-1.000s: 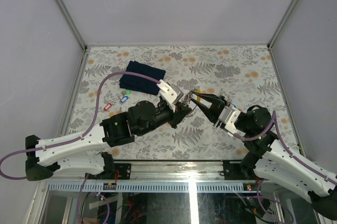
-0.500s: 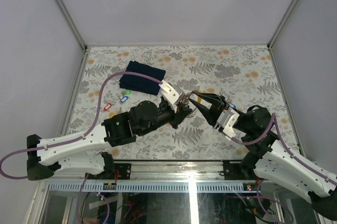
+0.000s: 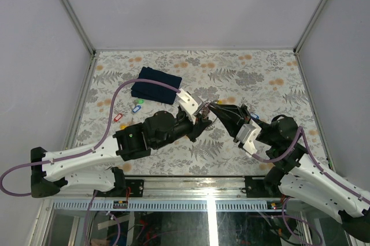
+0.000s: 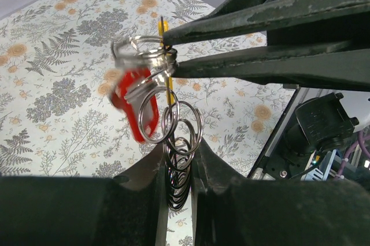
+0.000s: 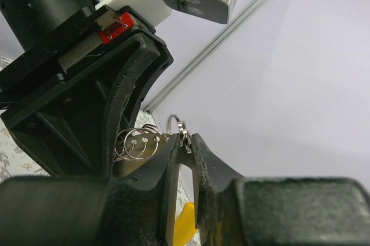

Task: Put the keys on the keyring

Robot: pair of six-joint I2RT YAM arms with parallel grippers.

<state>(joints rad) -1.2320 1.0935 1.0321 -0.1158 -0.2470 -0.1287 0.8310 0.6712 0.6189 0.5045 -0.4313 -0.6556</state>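
While looking down from the top view, find the left tool (image 3: 200, 112) and the right tool (image 3: 213, 104) tip to tip, held up over the middle of the flowery desk (image 3: 260, 73). In the left wrist view, see the keyring (image 4: 180, 133) low in the middle: a stack of thin grey loops, standing on edge, squeezed between the left tool's two dark fingers (image 4: 144, 182). Call that tool narrow, clamped tight on the keyring. Look a bit higher, left of centre, for the red key (image 4: 137, 104), blurry, hanging off the loops at the top of the stack. Follow the right tool's long black fingers (image 4: 277, 3) in from the right edge, nearly closed, tips pinching at the top of the same stack. In the right wrist view, spot a small ring (image 5: 184, 133) nipped between those tips, with the yellow key (image 5: 185, 227) showing its tag lower down in the slim gap between the fingers. Call the right tool narrow too, holding the yellow key by that ring. In the top view, find two more keys flat on the desk at the left: the loose red key (image 3: 118, 117) and, up and right of it, the loose blue key (image 3: 137, 108), well apart from both tools. See the dark blue cloth (image 3: 156, 85) folded, up and left of the tools.
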